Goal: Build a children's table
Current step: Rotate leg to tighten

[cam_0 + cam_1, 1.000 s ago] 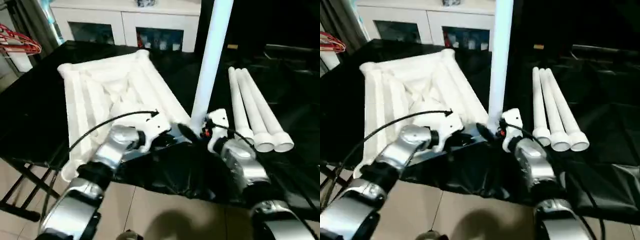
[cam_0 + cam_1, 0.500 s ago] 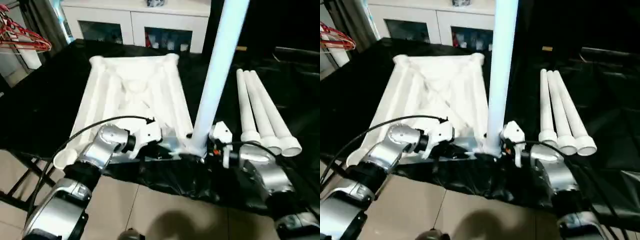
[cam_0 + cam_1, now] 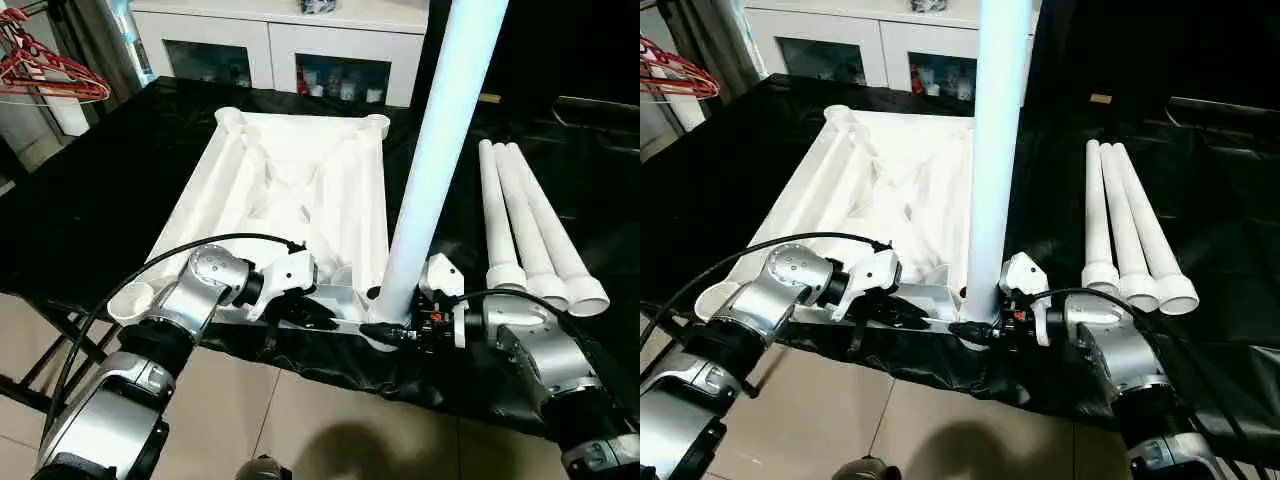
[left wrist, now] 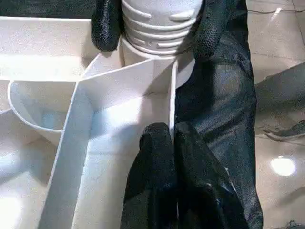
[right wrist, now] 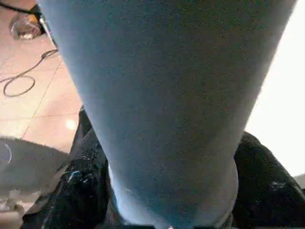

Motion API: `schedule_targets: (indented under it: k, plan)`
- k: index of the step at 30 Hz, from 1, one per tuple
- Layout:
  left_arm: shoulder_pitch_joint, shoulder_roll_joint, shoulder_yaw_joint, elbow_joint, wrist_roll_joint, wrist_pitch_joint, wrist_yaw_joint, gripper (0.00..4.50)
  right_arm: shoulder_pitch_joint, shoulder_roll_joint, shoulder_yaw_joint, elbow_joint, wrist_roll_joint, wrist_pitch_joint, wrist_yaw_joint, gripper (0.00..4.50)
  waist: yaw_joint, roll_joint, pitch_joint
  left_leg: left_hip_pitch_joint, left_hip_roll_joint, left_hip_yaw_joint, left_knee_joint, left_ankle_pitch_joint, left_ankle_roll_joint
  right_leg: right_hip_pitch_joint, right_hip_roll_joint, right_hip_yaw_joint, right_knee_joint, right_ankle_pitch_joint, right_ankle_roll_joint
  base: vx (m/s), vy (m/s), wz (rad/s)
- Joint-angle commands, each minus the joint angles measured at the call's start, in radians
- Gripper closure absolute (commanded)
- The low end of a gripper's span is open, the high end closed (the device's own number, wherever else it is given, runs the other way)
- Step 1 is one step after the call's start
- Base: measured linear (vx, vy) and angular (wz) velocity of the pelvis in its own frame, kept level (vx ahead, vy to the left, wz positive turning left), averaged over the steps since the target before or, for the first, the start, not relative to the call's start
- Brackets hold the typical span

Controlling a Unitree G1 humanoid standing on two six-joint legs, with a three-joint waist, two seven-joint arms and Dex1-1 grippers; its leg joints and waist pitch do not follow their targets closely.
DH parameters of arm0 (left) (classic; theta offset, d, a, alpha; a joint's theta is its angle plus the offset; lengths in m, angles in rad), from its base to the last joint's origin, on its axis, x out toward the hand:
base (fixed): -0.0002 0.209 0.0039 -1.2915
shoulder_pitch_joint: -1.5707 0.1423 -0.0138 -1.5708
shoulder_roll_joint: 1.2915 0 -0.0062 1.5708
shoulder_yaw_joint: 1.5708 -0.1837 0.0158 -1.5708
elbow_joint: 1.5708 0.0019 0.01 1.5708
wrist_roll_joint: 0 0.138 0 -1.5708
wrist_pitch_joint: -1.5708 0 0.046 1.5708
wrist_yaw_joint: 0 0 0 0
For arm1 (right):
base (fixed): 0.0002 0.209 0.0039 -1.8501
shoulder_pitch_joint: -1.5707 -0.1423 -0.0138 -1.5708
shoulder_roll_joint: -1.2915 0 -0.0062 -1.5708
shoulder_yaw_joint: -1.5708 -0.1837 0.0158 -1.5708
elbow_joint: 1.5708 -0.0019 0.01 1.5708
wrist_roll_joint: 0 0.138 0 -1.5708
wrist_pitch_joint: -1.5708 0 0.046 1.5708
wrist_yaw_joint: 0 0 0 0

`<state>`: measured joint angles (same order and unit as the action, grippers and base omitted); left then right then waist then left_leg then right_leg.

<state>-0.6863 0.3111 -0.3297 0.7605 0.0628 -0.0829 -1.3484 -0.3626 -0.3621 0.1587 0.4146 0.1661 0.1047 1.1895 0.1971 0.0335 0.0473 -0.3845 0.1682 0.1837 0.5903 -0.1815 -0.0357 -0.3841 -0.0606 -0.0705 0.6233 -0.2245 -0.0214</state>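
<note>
The right tool (image 3: 385,333) grasps the upright leg (image 3: 430,170) at the top's (image 3: 290,190) near corner socket, with the left tool (image 4: 164,143) clenched on the rim just beside.

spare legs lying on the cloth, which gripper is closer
Right. The right gripper is at the upright leg, beside the three spare legs; the left gripper is farther, on the tabletop edge.

Upright leg (image 3: 437,160) in table top (image 3: 290,190) corner socket; three legs (image 3: 535,230) lie beside.

We can read no text, label, brand, number or sign on anything in these views; every marking is too small.
</note>
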Motion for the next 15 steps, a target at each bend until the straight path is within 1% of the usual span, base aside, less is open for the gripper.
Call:
schedule_targets:
  k: [1, 2, 3, 4, 5, 6, 7, 8, 9, 10, 11, 13, 14, 15]
  plan:
    - [-0.021, -0.025, 0.023, 0.023, 0.011, 0.04, 0.11, 4.5, 0.011, 0.055, 0.036, 0.007, 0.02, 0.017, -0.023, 1.74, -0.002, -0.006, -0.06, 0.02, 0.087, -0.036, -0.07, -0.17, 0.069, 0.036, -0.118, 0.059, -0.074, -0.076, -0.227, 0.0, 0.0, 0.0]
    - [-0.026, -0.045, 0.037, 0.029, 0.007, 0.06, 0.156, 4.5, -0.001, 0.083, 0.016, 0.041, 0.008, 0.009, -0.092, 1.74, -0.003, -0.005, -0.058, 0.021, 0.087, -0.036, -0.072, -0.186, 0.059, 0.034, -0.12, 0.06, -0.077, -0.109, -0.225, 0.0, 0.0, 0.0]
    - [-0.031, -0.067, 0.051, 0.033, 0.003, 0.078, 0.202, 4.5, -0.022, 0.118, -0.009, 0.093, -0.009, -0.005, -0.184, 1.74, -0.008, -0.004, -0.054, 0.022, 0.087, -0.037, -0.076, -0.216, 0.041, 0.031, -0.123, 0.061, -0.082, -0.163, -0.225, 0.0, 0.0, 0.0]
    - [-0.031, -0.07, 0.053, 0.033, 0.002, 0.081, 0.21, 4.5, -0.027, 0.124, -0.013, 0.103, -0.012, -0.007, -0.201, 1.74, -0.015, -0.005, -0.052, 0.024, 0.084, -0.04, -0.08, -0.248, 0.018, 0.032, -0.126, 0.061, -0.089, -0.231, -0.218, 0.0, 0.0, 0.0]
    - [-0.034, -0.081, 0.058, 0.034, 0.004, 0.09, 0.239, 4.5, -0.042, 0.144, -0.027, 0.137, -0.024, -0.011, -0.26, 1.74, -0.016, -0.004, -0.051, 0.026, 0.084, -0.042, -0.083, -0.26, 0.01, 0.033, -0.126, 0.061, -0.092, -0.262, -0.209, 0.0, 0.0, 0.0]
    - [-0.037, -0.094, 0.06, 0.036, 0.009, 0.098, 0.273, 4.5, -0.062, 0.167, -0.044, 0.177, -0.038, -0.02, -0.332, 1.74, -0.024, -0.004, -0.05, 0.025, 0.084, -0.043, -0.085, -0.27, -0.001, 0.034, -0.126, 0.062, -0.095, -0.289, -0.2, 0.0, 0.0, 0.0]
    - [-0.038, -0.099, 0.06, 0.036, 0.012, 0.1, 0.288, 4.5, -0.07, 0.177, -0.052, 0.194, -0.041, -0.024, -0.36, 1.74, -0.028, -0.005, -0.05, 0.024, 0.085, -0.044, -0.086, -0.27, -0.007, 0.034, -0.128, 0.063, -0.095, -0.292, -0.197, 0.0, 0.0, 0.0]
    - [-0.041, -0.111, 0.062, 0.037, 0.018, 0.109, 0.322, 4.5, -0.087, 0.198, -0.066, 0.225, -0.045, -0.031, -0.414, 1.74, -0.039, -0.005, -0.049, 0.022, 0.082, -0.046, -0.089, -0.278, -0.011, 0.036, -0.126, 0.062, -0.096, -0.301, -0.193, 0.0, 0.0, 0.0]
    - [-0.041, -0.113, 0.062, 0.037, 0.019, 0.111, 0.327, 4.5, -0.089, 0.201, -0.068, 0.23, -0.046, -0.032, -0.423, 1.74, -0.041, -0.005, -0.05, 0.023, 0.082, -0.044, -0.088, -0.273, -0.01, 0.034, -0.126, 0.064, -0.097, -0.292, -0.189, 0.0, 0.0, 0.0]
    - [-0.045, -0.136, 0.066, 0.033, 0.031, 0.132, 0.387, 4.5, -0.119, 0.238, -0.088, 0.283, -0.053, -0.036, -0.512, 1.74, -0.046, -0.004, -0.053, 0.025, 0.082, -0.043, -0.086, -0.258, -0.009, 0.032, -0.124, 0.065, -0.093, -0.257, -0.197, 0.0, 0.0, 0.0]
    - [-0.048, -0.151, 0.071, 0.032, 0.039, 0.146, 0.429, 4.5, -0.133, 0.256, -0.095, 0.308, -0.061, -0.046, -0.555, 1.74, -0.049, -0.003, -0.052, 0.024, 0.081, -0.043, -0.087, -0.255, -0.007, 0.033, -0.123, 0.065, -0.093, -0.245, -0.201, 0.0, 0.0, 0.0]
    - [-0.054, -0.184, 0.078, 0.031, 0.06, 0.173, 0.518, 4.5, -0.169, 0.297, -0.112, 0.372, -0.084, -0.055, -0.677, 1.74, -0.053, -0.006, -0.053, 0.026, 0.08, -0.04, -0.085, -0.244, -0.006, 0.033, -0.122, 0.064, -0.091, -0.22, -0.208, 0.0, 0.0, 0.0]
    - [-0.056, -0.213, 0.088, 0.028, 0.065, 0.194, 0.581, 4.5, -0.192, 0.323, -0.128, 0.415, -0.093, -0.063, -0.766, 1.74, -0.058, -0.004, -0.052, 0.024, 0.079, -0.041, -0.086, -0.24, -0.005, 0.035, -0.12, 0.063, -0.09, -0.214, -0.212, 0.0, 0.0, 0.0]
    - [-0.056, -0.216, 0.089, 0.027, 0.065, 0.197, 0.587, 4.5, -0.194, 0.325, -0.13, 0.419, -0.094, -0.066, -0.774, 1.74, -0.057, -0.003, -0.052, 0.026, 0.078, -0.039, -0.085, -0.24, -0.005, 0.033, -0.12, 0.064, -0.092, -0.212, -0.211, 0.0, 0.0, 0.0]
